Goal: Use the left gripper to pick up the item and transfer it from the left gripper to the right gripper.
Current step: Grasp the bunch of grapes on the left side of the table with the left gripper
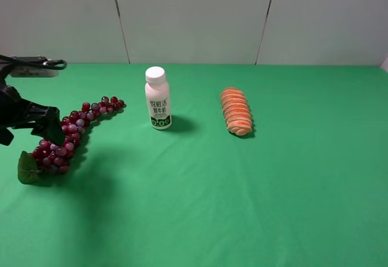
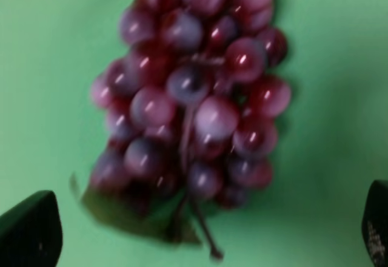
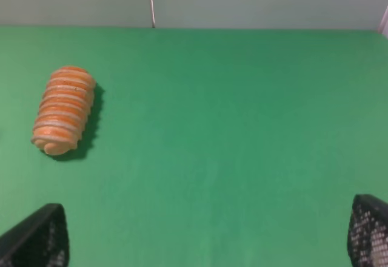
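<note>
The item, a long bunch of dark red and purple grapes (image 1: 68,135) with a green leaf (image 1: 27,168) at its near end, lies on the green table at the left. My left gripper (image 1: 52,132) hangs just above the bunch's lower part. In the left wrist view the blurred grapes (image 2: 194,97) fill the frame between the gripper's (image 2: 203,233) two wide-apart fingertips (image 2: 30,230), open and touching nothing. My right gripper (image 3: 203,236) is out of the exterior high view. In its wrist view it is open and empty over bare green cloth.
A white bottle (image 1: 157,98) stands upright right of the grapes. An orange ridged bread-like roll (image 1: 236,111) lies near the table's middle, also in the right wrist view (image 3: 62,109). A grey panelled wall (image 1: 194,18) bounds the far edge.
</note>
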Action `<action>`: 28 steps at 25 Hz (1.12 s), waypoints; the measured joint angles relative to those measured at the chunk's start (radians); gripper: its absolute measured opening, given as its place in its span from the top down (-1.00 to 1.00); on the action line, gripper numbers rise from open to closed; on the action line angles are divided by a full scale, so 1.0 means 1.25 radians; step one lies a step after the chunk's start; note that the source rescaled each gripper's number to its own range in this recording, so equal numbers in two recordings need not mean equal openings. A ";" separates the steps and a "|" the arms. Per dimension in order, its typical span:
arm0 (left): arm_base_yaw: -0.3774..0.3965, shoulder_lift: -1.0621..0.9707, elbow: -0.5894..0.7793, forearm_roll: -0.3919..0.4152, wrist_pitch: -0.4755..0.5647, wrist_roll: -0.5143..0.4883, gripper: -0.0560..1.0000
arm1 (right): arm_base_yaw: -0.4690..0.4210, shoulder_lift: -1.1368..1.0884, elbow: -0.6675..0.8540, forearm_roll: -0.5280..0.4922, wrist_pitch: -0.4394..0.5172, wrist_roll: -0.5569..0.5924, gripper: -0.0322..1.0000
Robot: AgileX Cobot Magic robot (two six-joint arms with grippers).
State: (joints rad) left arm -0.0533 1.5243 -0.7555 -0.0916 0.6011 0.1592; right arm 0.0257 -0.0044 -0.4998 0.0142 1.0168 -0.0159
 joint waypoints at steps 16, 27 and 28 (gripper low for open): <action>-0.048 0.200 -0.004 0.037 -0.103 -0.008 -1.00 | 0.000 0.000 0.000 0.000 0.000 0.000 -1.00; -0.048 0.234 -0.005 0.028 -0.116 -0.009 -0.13 | 0.000 0.000 0.000 0.000 0.000 0.000 -1.00; -0.048 0.234 -0.005 0.027 -0.114 -0.009 0.05 | 0.000 0.000 0.000 0.000 0.000 0.000 -1.00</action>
State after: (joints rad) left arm -0.1128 1.8170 -0.7612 -0.0575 0.4580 0.1483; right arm 0.0257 -0.0044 -0.4998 0.0142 1.0168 -0.0159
